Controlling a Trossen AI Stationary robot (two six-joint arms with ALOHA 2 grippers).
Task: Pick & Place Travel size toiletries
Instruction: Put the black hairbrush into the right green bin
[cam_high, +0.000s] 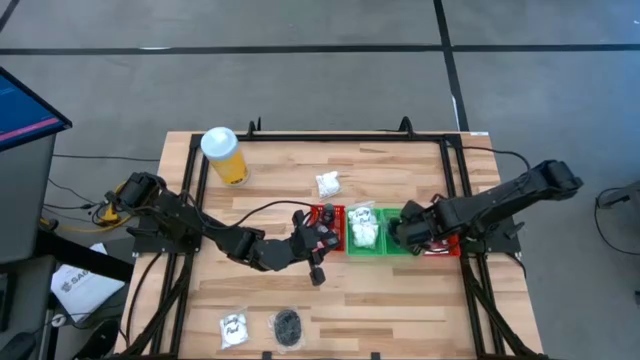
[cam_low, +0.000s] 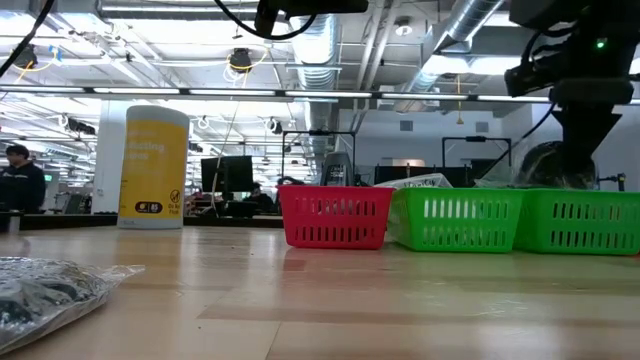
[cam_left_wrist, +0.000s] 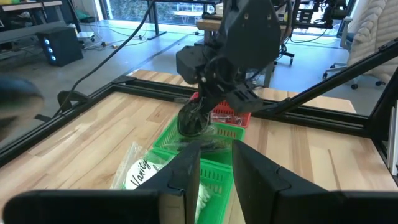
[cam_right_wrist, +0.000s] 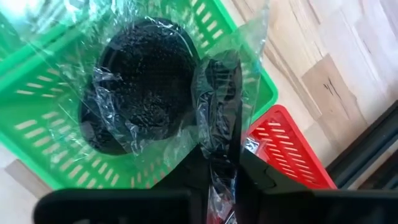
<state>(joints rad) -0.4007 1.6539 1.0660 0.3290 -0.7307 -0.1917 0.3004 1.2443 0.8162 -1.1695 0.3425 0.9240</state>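
Observation:
My right gripper (cam_high: 405, 235) points steeply down over a green basket (cam_right_wrist: 37, 124) and is shut on a clear bag holding a black round piece (cam_right_wrist: 143, 81). In the left wrist view the same bag (cam_left_wrist: 194, 119) sits at the height of the basket rim. The neighbouring green basket (cam_high: 352, 250) holds a white sachet (cam_high: 363, 228). My left gripper (cam_high: 318, 268) waits near the left red basket (cam_high: 325, 215), open by a narrow gap (cam_left_wrist: 216, 165), holding nothing. Another white sachet (cam_high: 328, 183) lies on the table farther back. My right gripper pinches the clear plastic edge of the bag (cam_right_wrist: 219, 118) between its two fingers, beside the black piece. The fingers come from above, pointing steeply down. The bag hangs below them into the green basket; I cannot tell whether it touches the basket.
A yellow cylinder with a white lid (cam_high: 225, 155) stands at the far left. A white sachet (cam_high: 233, 327) and a bag of black pieces (cam_high: 288, 325) lie near the front edge. A second red basket (cam_high: 440, 248) closes the row on the right. A black frame (cam_high: 330, 135) rims the table.

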